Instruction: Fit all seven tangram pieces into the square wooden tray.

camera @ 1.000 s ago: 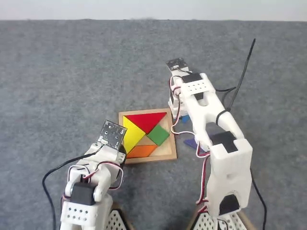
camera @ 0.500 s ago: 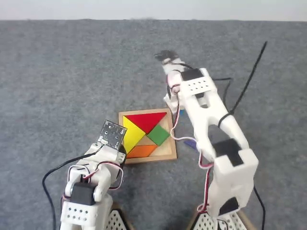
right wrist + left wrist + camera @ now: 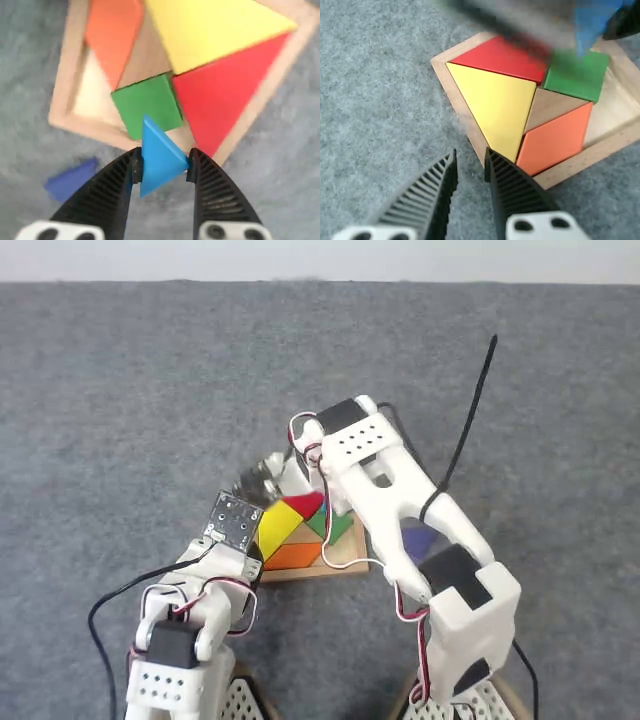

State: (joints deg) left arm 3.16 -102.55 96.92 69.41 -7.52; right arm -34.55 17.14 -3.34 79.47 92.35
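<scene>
Black ribbed jaws on the left arm sit narrow and empty just off the near corner of the square wooden tray; that arm has not shifted in the last second. In the tray, the yellow triangle, red triangle, green square, orange parallelogram and plain wood-brown triangle lie as before, with bare wood left along one side.

What has changed is the right arm. A second ago it was reaching down beyond the tray's far corner; now it has swung in over the tray, its jaws clamped on a blue triangle held above the green square. A sixth piece looks about to go in. A purple piece waits on the grey counter just beside the tray.
</scene>
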